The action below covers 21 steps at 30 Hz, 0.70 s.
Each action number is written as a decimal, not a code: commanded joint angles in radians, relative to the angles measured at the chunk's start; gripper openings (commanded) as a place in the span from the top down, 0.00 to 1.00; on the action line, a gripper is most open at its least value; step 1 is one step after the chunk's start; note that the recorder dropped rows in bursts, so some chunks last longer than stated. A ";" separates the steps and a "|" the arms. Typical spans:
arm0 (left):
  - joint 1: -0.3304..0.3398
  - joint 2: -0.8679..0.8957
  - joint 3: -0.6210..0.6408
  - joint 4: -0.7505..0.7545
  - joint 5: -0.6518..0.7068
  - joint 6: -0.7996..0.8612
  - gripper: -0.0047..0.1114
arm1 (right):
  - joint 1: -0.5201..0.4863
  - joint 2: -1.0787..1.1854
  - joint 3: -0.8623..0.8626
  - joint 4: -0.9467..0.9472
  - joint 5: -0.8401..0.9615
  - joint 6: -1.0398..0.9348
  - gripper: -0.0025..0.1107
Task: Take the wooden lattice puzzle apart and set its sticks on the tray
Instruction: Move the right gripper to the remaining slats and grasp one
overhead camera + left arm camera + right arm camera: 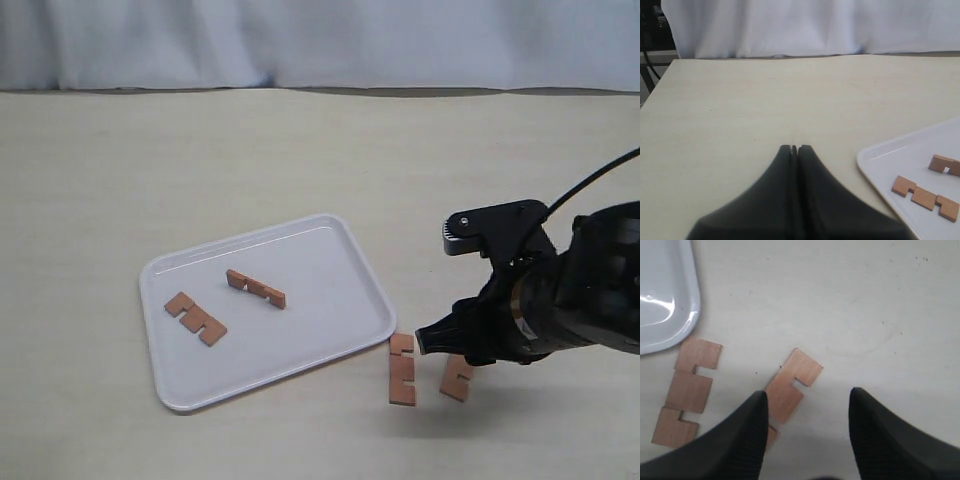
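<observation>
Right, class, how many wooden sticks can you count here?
4 sticks. Two lie on the tray; two on the table beside its corner, one below the right tool.

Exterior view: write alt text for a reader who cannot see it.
A white tray on a pale table holds two notched wooden strips, the front stick and the back stick. The third stick and fourth stick lie on the table by the tray's right corner, with the right gripper low over them.
</observation>
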 commanded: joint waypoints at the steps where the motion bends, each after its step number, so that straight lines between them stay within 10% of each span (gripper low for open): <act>1: 0.000 -0.002 0.003 0.001 -0.010 -0.002 0.96 | -0.008 0.032 0.007 -0.023 -0.015 0.099 0.55; 21: 0.000 -0.002 0.003 0.001 -0.008 -0.002 0.96 | -0.008 0.211 -0.011 -0.077 -0.138 0.227 0.36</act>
